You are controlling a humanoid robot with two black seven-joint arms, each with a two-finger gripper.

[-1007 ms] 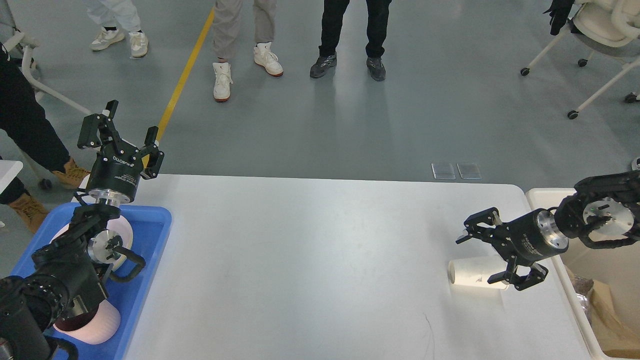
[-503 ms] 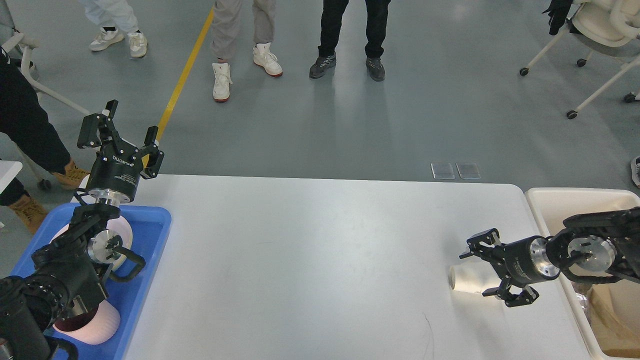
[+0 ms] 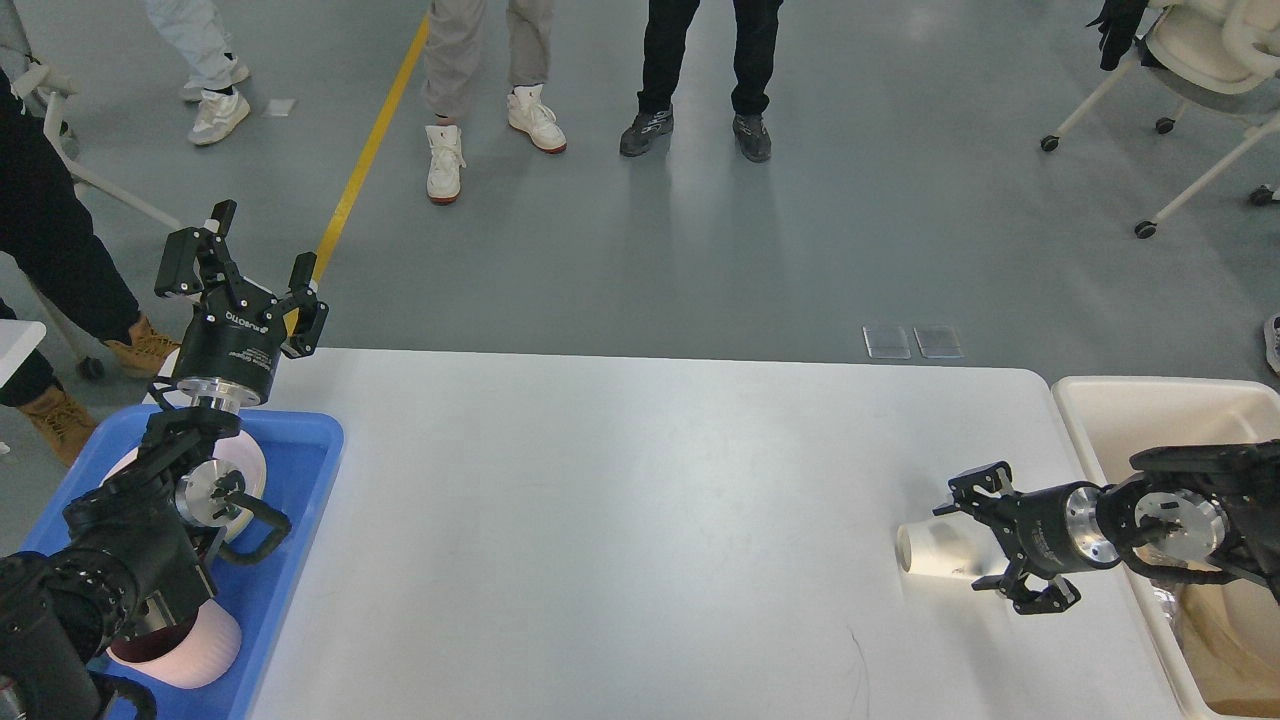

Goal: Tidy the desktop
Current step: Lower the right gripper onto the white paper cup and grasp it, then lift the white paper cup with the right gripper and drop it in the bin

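The white desktop (image 3: 620, 520) fills the middle of the head view. A white paper cup (image 3: 930, 549) lies on its side near the right end, mouth to the right. My right gripper (image 3: 985, 542) is open, low over the desktop, its fingers above and below the cup's mouth end without closing on it. My left gripper (image 3: 255, 255) is open and empty, raised above the far left corner of the desktop. A pink cup (image 3: 180, 645) stands in the blue tray (image 3: 300, 470).
A cream bin (image 3: 1105, 410) stands off the right end of the desktop, with brown paper inside. A white round object sits in the blue tray behind my left arm. People stand on the floor beyond the far edge. A wheeled chair is at the top right.
My right gripper has dropped lower and drawn back slightly to the right, its fingers now straddling the cup's mouth end. The cup and my left arm have not moved.
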